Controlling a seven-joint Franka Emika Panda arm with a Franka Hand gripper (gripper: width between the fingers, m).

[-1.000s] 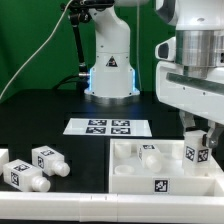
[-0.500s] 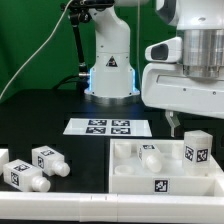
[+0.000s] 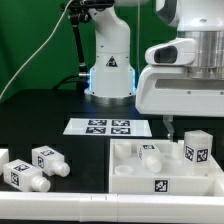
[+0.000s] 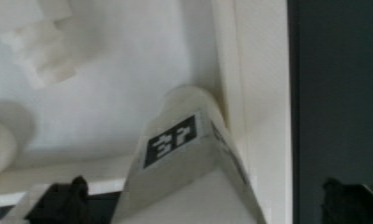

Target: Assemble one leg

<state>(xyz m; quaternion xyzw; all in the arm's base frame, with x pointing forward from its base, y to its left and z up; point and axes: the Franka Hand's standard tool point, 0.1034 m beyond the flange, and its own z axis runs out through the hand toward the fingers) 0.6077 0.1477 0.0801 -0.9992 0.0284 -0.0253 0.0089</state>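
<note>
Black table (image 3: 60, 110): leg (image 3: 196, 150) upright in tray (image 3: 135, 178) corner; claw (image 3: 178, 126) above, spread, empty; 2 legs (image 3: 45, 160) at exterior view's left.

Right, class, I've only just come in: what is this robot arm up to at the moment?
The arm is putting furniture together. One leg stands upright in the white tray, near the corner at the exterior view's right, and the claw hangs just above it, empty. Two more legs lie loose on the black table, with the marker board behind.
</note>
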